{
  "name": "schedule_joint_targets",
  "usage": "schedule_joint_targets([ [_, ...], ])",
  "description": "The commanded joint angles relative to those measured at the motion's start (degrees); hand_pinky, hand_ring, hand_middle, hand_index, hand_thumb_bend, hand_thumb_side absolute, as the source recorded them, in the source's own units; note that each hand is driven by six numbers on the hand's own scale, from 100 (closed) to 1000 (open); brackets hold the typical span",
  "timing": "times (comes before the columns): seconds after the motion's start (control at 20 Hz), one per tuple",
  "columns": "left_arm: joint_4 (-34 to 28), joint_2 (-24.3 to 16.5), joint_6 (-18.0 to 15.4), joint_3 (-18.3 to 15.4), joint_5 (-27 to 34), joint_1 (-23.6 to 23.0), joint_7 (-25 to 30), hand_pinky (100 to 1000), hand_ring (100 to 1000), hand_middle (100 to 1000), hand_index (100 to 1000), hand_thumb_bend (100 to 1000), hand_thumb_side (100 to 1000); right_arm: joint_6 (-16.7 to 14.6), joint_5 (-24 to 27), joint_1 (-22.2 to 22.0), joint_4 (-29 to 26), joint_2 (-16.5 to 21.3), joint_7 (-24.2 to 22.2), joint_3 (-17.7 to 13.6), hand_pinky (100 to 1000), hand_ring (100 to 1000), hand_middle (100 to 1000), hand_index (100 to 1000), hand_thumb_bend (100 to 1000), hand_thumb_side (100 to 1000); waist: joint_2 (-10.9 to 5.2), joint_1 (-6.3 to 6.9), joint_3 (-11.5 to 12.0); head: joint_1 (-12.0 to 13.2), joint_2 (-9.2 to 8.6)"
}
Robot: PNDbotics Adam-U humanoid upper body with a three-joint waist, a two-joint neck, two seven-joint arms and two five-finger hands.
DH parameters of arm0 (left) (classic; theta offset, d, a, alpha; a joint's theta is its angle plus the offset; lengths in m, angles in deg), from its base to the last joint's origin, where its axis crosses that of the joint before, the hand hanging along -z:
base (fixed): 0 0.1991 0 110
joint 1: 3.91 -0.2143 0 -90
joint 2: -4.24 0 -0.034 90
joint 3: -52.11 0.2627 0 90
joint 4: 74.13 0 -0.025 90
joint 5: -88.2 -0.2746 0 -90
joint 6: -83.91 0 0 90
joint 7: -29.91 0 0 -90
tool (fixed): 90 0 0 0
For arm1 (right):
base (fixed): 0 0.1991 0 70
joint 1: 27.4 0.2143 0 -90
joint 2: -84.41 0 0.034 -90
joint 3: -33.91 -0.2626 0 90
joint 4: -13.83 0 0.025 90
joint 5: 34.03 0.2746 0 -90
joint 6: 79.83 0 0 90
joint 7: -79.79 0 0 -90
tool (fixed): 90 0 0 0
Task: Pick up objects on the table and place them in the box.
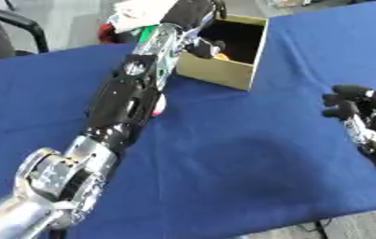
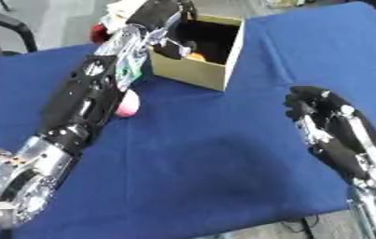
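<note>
**Close to the rim: a nudge could shift the box**

Nearest, the right robot hand (image 2: 325, 122) hovers idle over the blue cloth table (image 2: 223, 172), fingers relaxed. A smooth pink ball (image 2: 128, 104) lies beside the left forearm, which could roll it away. Farther off, the left robot hand (image 2: 164, 21) hangs over the cardboard box (image 2: 192, 70); its grip cannot be told. Something orange (image 2: 196, 57) sits inside.

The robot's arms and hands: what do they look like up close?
The left arm is glossy black casing with shiny silver joints near the elbow and a green patch by the wrist. The right hand is black, with silver metal parts along its forearm. The left hand is black too.
</note>
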Motion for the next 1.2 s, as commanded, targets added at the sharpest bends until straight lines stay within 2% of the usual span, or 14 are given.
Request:
schedule_joint_targets([
  [0.05,-1.53,-0.41,-0.18,0.40,-0.67,1.22,-0.93,639,635,716,890,627,311,-0.10,0.18,0.78,-0.45,0.17,-0.19,-0.17,737,833,616,796,100,444,-0.73,-0.51,0.06,0.11,-0.32],
  [0.2,-4.17,-1.08,-1.25,0.93,0.44,0.99,-1.06,621,604,653,841,584,280,-0.10,0.16,0.63,-0.42,0.11,-0.12,-0.27,737,833,616,796,100,444,-0.87,-0.65,0.38,-0.02,-0.16],
  [0.3,-7.02,-2.45,-2.95,1.90,1.71,1.00,0.61,643,583,618,812,511,231,-0.08,0.12,0.43,-0.33,0.12,-0.02,-0.39,737,833,616,796,100,445,-1.13,-0.71,0.89,-0.31,0.12],
  [0.4,-10.22,-4.31,-5.19,3.05,2.68,0.96,5.10,705,588,627,812,478,225,-0.09,0.07,0.21,-0.24,0.10,0.13,-0.54,737,833,616,796,100,445,-1.35,-0.71,1.42,-0.61,0.40],
  [0.55,-15.02,-8.19,-9.16,4.59,4.21,0.40,15.48,771,593,635,813,450,182,-0.08,-0.01,-0.22,-0.07,0.15,0.42,-0.84,738,833,616,796,100,447,-1.75,-0.67,2.63,-1.42,0.94],
  [0.8,-18.14,-13.17,-12.78,6.36,8.16,-2.46,29.38,808,604,652,818,436,152,-0.16,-0.14,-0.55,0.06,0.17,0.86,-1.30,738,832,616,796,100,447,-2.02,-0.76,4.45,-2.50,1.27],
  [0.95,-17.98,-15.75,-14.43,7.70,11.17,-4.85,34.58,806,606,652,817,439,145,-0.19,-0.19,-0.71,0.06,0.22,1.13,-1.55,738,832,616,796,100,447,-2.07,-0.89,5.20,-2.99,1.46],
  [1.2,-16.55,-17.81,-15.25,9.22,15.89,-8.47,38.44,765,611,651,815,437,132,-0.21,-0.29,-0.89,0.06,0.19,1.35,-1.75,739,832,616,796,100,446,-2.11,-1.20,6.13,-3.47,1.59],
])
